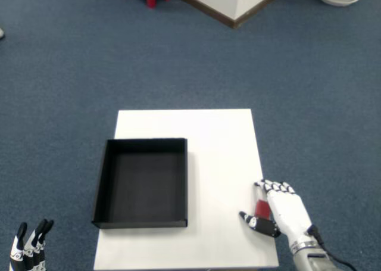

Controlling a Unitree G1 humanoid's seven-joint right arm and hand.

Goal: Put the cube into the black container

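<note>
Your right robot hand (284, 209) is open around the small red cube (262, 209), likely light and rigid, so pinch its flat opposite faces firmly.

A single head view looks steeply down, seemingly from close above, onto the white table (214, 140).

Cube (262, 209) mostly in view between right thumb and fingers

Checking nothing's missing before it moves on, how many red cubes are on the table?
1: the red cube sits between the open right hand's thumb and fingers near the table's right edge; nothing shows inside the black container.
</note>
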